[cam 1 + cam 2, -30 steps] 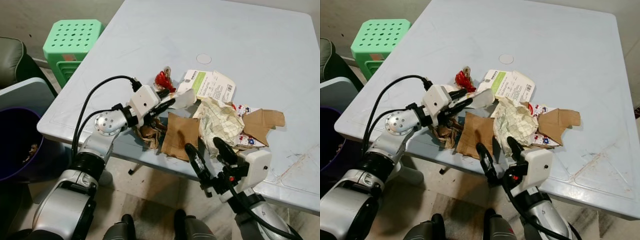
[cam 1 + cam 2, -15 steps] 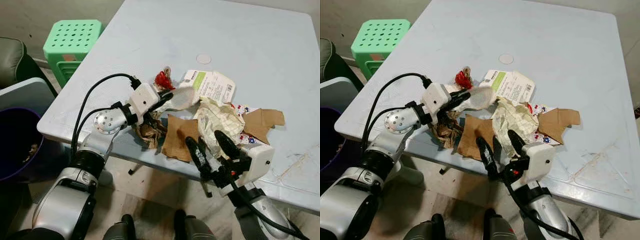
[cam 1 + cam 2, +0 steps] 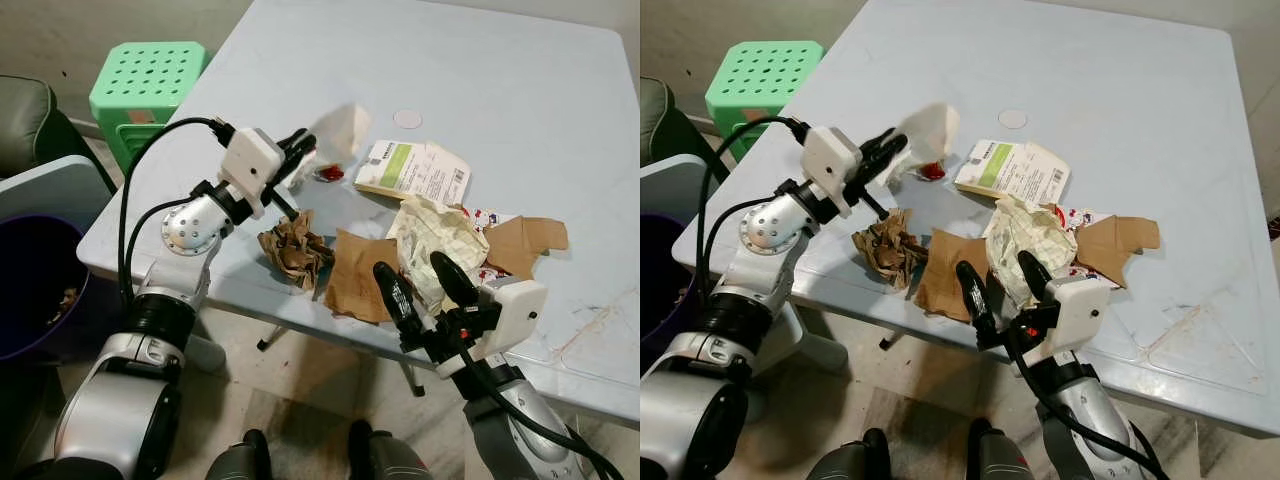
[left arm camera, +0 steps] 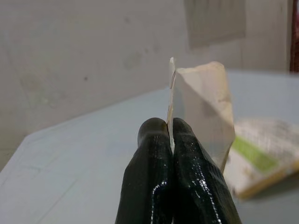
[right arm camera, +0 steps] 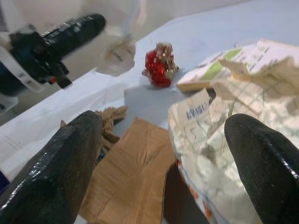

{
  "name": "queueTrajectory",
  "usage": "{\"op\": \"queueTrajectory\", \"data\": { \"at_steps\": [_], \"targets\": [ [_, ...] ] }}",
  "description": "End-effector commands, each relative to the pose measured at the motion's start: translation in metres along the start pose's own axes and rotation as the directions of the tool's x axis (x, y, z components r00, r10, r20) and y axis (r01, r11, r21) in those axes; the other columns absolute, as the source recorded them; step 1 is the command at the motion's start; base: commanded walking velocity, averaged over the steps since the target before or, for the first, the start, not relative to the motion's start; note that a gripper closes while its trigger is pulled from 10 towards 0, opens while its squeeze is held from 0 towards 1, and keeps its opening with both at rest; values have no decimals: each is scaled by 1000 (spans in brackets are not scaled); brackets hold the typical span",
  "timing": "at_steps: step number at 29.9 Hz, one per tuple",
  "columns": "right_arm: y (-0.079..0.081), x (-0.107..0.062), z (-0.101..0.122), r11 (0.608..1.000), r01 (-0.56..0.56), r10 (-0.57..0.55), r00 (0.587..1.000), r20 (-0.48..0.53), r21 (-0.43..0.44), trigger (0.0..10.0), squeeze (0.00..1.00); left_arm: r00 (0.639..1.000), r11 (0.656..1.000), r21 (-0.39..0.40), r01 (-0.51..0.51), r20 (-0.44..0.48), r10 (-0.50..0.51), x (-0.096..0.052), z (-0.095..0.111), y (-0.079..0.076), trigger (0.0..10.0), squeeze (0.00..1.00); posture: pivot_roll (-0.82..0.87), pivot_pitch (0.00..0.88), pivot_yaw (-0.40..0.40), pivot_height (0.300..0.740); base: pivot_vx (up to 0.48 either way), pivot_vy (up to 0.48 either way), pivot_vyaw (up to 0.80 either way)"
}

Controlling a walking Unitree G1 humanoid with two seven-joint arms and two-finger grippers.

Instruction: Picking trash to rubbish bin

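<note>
Left wrist view: white paper scrap [image 4: 201, 107] pinched between the closed jaws of the left gripper [image 3: 297, 150], held above the surface [image 3: 520, 90] (near its left edge). Right gripper [image 3: 425, 288], jaws wide, sits at the near edge by brown cardboard [image 3: 355, 272] and crumpled paper [image 3: 437, 240]. Purple bin [image 3: 35, 290] stands left.

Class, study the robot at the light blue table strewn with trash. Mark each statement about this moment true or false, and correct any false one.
1. The left tool is shut on a white paper scrap. True.
2. The right tool grips the flat brown cardboard piece. False: its fingers are spread open, holding nothing.
3. The red wrapper lies on the table. True.
4. The green stool stands on the table. False: it stands on the floor beside it.
</note>
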State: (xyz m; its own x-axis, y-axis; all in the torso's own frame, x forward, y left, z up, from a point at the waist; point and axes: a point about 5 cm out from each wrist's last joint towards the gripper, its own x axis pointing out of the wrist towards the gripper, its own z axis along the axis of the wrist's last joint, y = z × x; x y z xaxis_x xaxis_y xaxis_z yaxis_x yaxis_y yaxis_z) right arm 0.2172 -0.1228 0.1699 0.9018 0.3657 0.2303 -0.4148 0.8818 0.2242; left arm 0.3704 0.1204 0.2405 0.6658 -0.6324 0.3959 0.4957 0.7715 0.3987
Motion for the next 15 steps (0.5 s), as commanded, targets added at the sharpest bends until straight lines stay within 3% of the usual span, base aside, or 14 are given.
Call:
{"op": "queueTrajectory", "data": {
  "at_steps": [1,5,11,12,13,15],
  "targets": [
    [-1,0,-4,1000,-2,2,1000,-8,5,10000,0,1000,999,-44,-17,25,19,-2,3,1,0,0,-104,238,7,740,0,0,0],
    [-4,4,-6,1000,3,-3,1000,4,2,10000,0,994,982,-165,-89,55,99,-3,9,2,0,0,-97,216,8,740,0,0,0],
    [-14,9,-7,998,53,-52,998,26,-41,10000,0,988,974,-175,-144,24,151,-12,7,3,0,0,-86,180,7,740,0,0,0],
    [-19,11,-6,995,78,-76,996,41,-56,10000,0,987,971,-177,-160,2,163,-17,5,1,4039,0,-83,174,5,740,0,0,0],
    [-25,14,-4,990,111,-106,993,59,-88,10000,0,984,966,-184,-180,-40,176,-22,1,-2,10000,0,-78,161,3,740,0,0,0],
    [-25,14,-4,990,111,-106,993,59,-88,10000,0,984,966,-184,-180,-40,176,-22,1,-2,10000,0,-78,161,3,740,0,0,0]
  ]
}}
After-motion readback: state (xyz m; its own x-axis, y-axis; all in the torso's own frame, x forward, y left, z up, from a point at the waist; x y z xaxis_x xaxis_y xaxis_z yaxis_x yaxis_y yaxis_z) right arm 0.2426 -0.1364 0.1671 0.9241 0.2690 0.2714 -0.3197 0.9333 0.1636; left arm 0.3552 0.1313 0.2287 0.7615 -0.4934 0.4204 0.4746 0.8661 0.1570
